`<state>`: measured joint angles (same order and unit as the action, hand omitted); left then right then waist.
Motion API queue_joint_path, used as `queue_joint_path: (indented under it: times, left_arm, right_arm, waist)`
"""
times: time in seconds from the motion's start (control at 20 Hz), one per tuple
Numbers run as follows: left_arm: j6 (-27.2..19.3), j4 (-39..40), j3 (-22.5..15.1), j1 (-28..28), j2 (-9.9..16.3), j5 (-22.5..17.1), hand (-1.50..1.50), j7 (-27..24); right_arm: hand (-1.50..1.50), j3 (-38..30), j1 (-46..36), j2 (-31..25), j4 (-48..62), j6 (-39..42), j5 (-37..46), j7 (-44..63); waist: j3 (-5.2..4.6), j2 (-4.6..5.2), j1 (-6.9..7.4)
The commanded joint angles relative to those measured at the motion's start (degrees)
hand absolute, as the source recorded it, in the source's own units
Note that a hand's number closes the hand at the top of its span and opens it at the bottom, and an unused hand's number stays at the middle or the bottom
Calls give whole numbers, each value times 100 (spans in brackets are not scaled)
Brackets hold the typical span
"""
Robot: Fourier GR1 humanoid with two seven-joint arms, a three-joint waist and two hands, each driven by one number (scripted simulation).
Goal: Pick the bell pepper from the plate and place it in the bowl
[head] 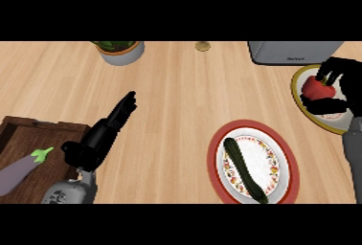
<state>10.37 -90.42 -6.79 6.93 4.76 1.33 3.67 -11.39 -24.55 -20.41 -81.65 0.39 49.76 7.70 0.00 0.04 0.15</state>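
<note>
The right hand is at the right edge, its fingers curled around the red pepper, which sits over a plate with a yellow rim. The left hand lies low on the left with its fingers straight, pointing up across the wooden counter. A red-rimmed dish with a long green vegetable is in the middle, and a purple eggplant lies on a dark wooden tray at the left.
</note>
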Motion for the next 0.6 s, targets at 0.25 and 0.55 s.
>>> queue_joint_path:
  times: [0.25,0.55]
  left_arm:
    - [153,-354,-86,-270,57,-11,0,71]
    - [200,4,49,57,19,-79,0,67]
  right_arm:
    - [150,-698,-738,-803,2365,-1687,533,-1090]
    - [150,-598,-1344,-1084,4185,-1298,752,-1190]
  waist:
    - [8,32,119]
    - [8,80,195]
